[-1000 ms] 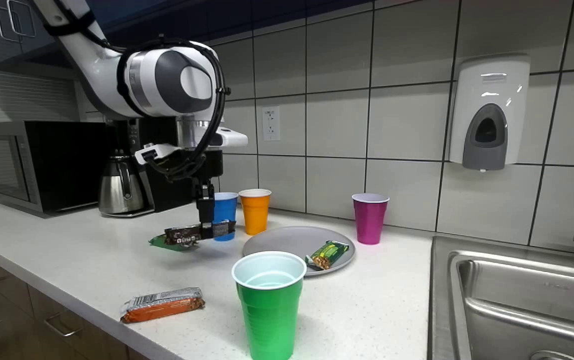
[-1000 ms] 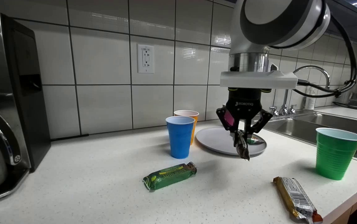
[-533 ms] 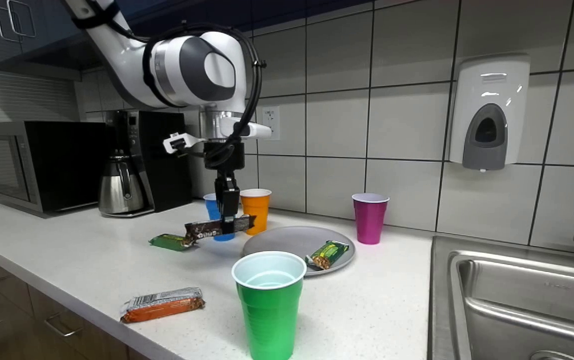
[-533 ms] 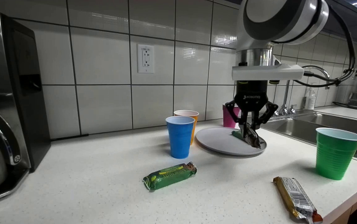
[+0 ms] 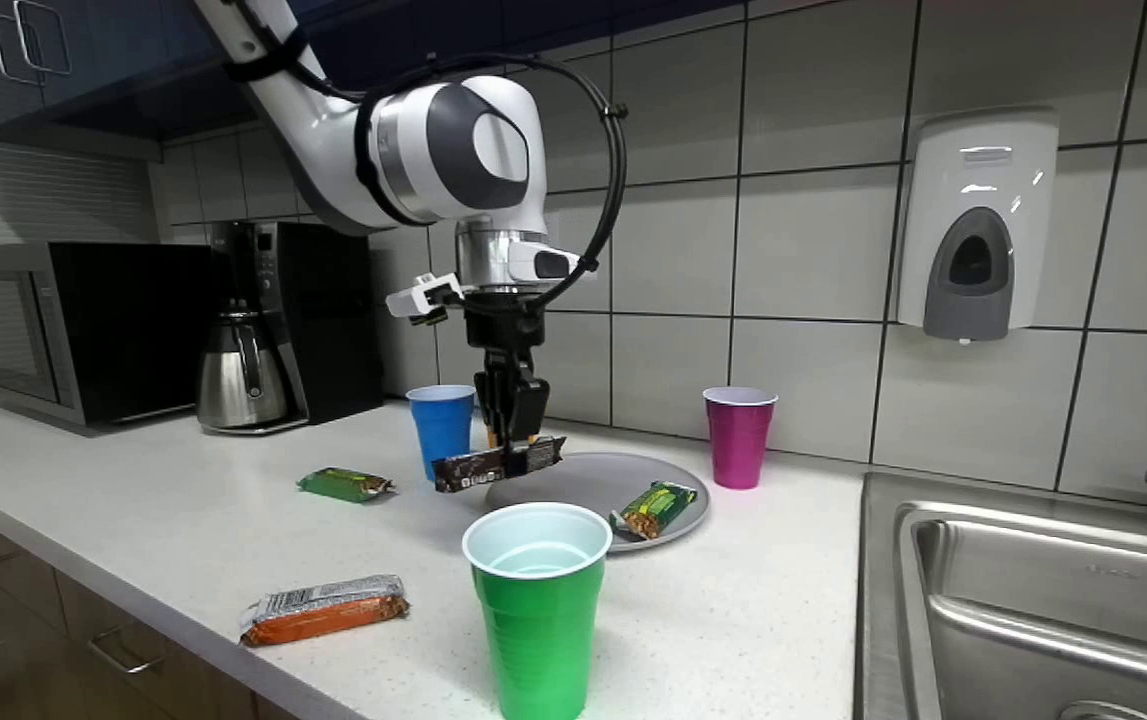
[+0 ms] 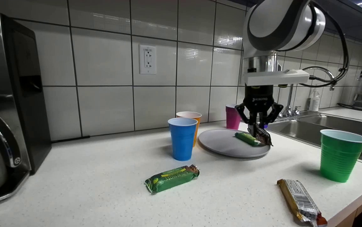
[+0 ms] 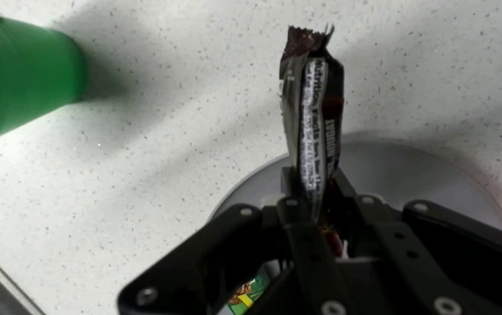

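My gripper [image 5: 516,462] is shut on a dark brown wrapped bar [image 5: 468,470], pinched between its fingertips and held in the air at the plate's near-left part. In the wrist view the brown bar [image 7: 314,118] points away from the jaws, its nutrition label showing. Below is a grey plate [image 6: 218,143], seen in both exterior views. A green-wrapped bar [image 5: 655,510] lies on the plate; in the wrist view my gripper covers most of this green bar [image 7: 246,295]. A similar green bar [image 6: 172,178] and an orange-and-silver bar [image 6: 300,201] lie on the counter.
A green cup [image 5: 540,620] stands in front of the plate, a purple cup [image 5: 738,440] behind it. Blue [image 6: 182,138] and orange [image 6: 197,129] cups stand beside it. The sink [image 5: 913,530] and coffee maker [image 5: 323,310] flank the counter.
In an exterior view, my gripper has carried the brown bar rightward, from beside the blue cup to over the plate's edge. The cups, plate and other bars have not moved.
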Robot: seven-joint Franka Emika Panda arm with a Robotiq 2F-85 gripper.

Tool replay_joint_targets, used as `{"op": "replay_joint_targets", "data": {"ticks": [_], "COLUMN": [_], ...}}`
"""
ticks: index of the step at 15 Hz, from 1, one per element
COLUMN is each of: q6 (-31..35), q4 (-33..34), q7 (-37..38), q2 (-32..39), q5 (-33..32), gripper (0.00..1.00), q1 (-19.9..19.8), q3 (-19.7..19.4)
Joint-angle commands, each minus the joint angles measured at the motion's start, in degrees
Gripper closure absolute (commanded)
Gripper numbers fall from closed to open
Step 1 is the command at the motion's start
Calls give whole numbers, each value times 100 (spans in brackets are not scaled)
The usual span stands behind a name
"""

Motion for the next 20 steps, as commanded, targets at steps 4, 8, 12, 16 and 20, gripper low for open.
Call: {"op": "replay_joint_targets", "data": {"ticks": [4, 8, 12, 16, 20], "q6": [-545, -685, -670, -687, -695], "q4": [946, 1417, 1716, 1997, 2209], "q7": [-897, -1323, -1711, -1978, -2192], "q2": [679, 1041, 1361, 1628, 1819], "q5": [-197, -268, -194, -210, -211], "gripper": [95, 95, 95, 95, 95], "q1": [-60, -75, -123, -158, -182], "q3": [-119, -184, -233, -291, -320]}}
